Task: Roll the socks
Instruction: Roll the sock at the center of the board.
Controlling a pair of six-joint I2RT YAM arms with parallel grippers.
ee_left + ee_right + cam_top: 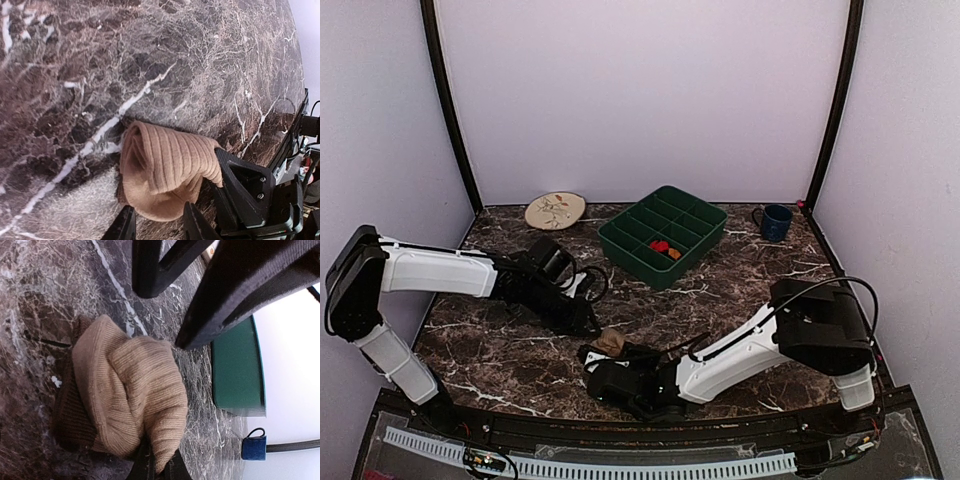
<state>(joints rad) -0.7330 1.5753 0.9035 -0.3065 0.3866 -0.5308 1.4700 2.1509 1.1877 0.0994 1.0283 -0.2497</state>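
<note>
Top external: the tan sock, a small rolled bundle, lies by the near edge of the table. Left wrist: its ribbed end sits just beyond the part-open fingers of the left gripper. Right wrist: the right gripper is closed, pinching the sock's folded edge.

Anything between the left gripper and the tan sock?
Nothing visible. The left gripper has its fingers just short of the edge of the tan sock. The right gripper pinches the sock from another side, clear of that gap.
</note>
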